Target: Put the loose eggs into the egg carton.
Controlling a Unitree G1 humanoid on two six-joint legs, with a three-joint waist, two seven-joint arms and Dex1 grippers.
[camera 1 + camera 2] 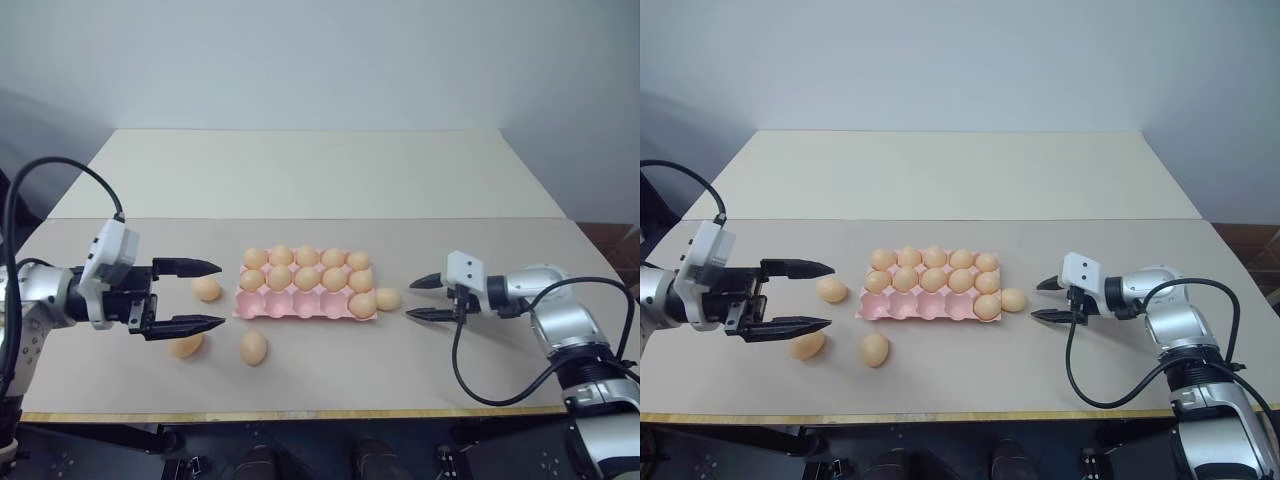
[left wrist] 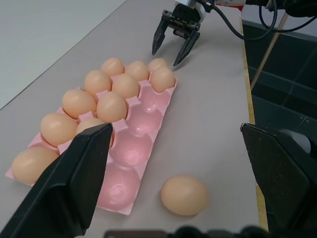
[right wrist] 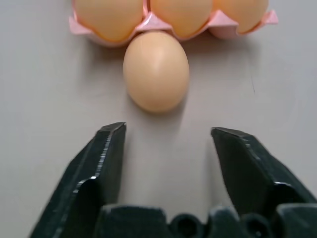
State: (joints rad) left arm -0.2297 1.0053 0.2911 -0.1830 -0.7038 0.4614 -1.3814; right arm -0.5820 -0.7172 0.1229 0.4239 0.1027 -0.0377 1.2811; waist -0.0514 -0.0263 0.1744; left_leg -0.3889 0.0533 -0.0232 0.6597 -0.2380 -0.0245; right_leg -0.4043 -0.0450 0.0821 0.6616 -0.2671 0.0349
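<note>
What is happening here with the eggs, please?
A two-armed robot is filling a pink egg carton on a table. Eleven of its cups hold eggs; four cups in the near row are empty. Four loose eggs lie on the table: one against the carton's right end, just ahead of the open right gripper, and three near the open left gripper. Neither gripper holds anything.

No lettering, label, brand or number can be read — not on anything here.

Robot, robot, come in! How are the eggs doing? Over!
Left gripper and right gripper: jaws open, empty. Egg carton: eleven eggs in, four front cups bare. Four loose eggs on the table, one touching the carton's right end.
</note>
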